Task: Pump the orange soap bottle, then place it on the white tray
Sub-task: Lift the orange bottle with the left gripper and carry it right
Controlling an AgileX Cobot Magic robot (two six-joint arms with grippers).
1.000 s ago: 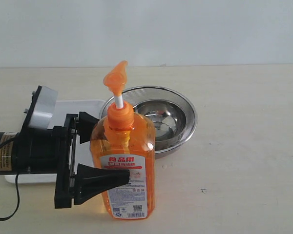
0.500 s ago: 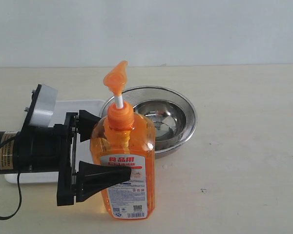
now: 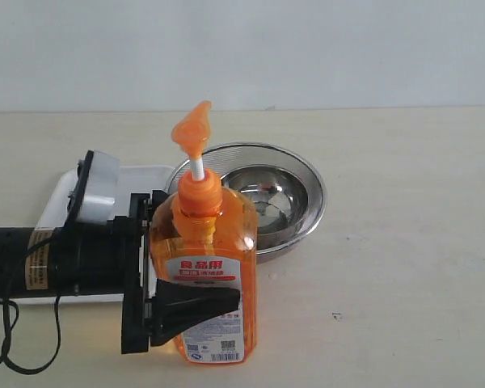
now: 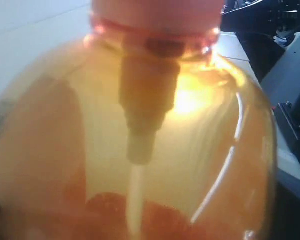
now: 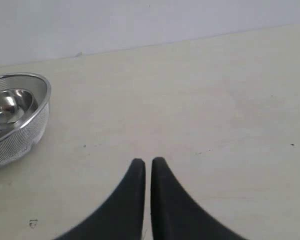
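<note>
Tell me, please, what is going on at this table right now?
The left end effector has its jaws wide on either side of the orange soap bottle, which stands upright on the table, just in front of the white tray and not on it. It does not grip yet. The right end effector is shut above the table. A metal strainer sits behind the bottle.

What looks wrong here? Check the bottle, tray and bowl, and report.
Nothing stands out. The soap bottle stands upright on the table with no spill around it, the tray lies flat, and the steel bowl sits level inside the strainer.
</note>
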